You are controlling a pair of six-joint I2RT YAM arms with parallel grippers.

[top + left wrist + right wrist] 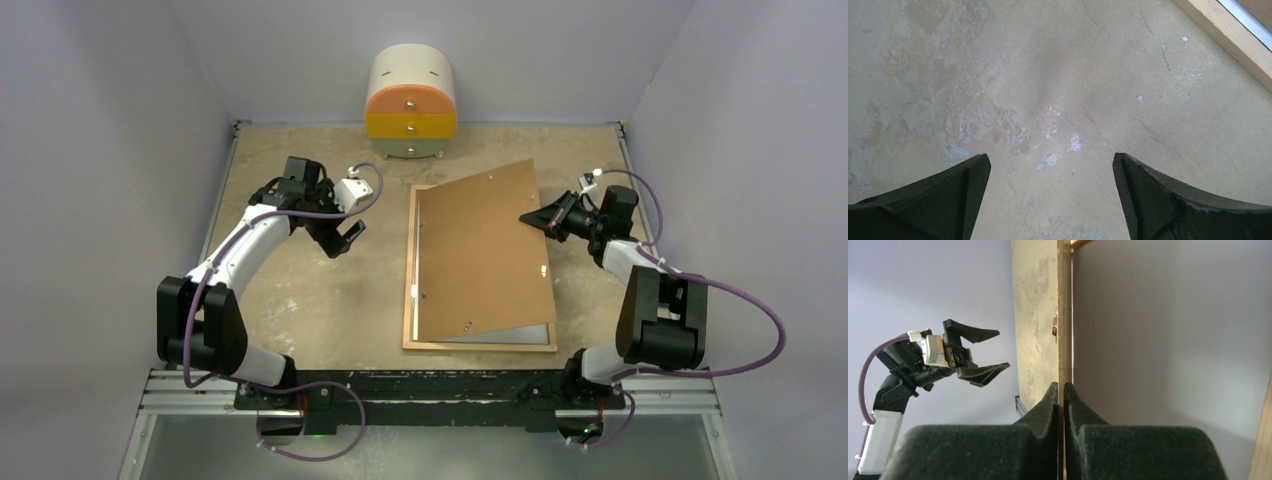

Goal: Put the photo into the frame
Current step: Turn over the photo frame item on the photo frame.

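Observation:
The light wood frame (411, 300) lies flat in the middle of the table. The brown backing board (485, 255) rests askew over it, its right edge raised. My right gripper (530, 217) is shut on that right edge; the right wrist view shows the thin board edge (1064, 315) pinched between the fingertips (1064, 390). My left gripper (345, 237) is open and empty, above bare table left of the frame. The frame's border (1228, 30) shows at the top right of the left wrist view. No photo shows. A pale grey surface (515, 334) lies in the frame under the board.
A round cream, orange and yellow drawer cabinet (411, 105) stands at the back centre. Grey walls close in the table on the left, right and back. The left arm (948, 352) shows at the left in the right wrist view.

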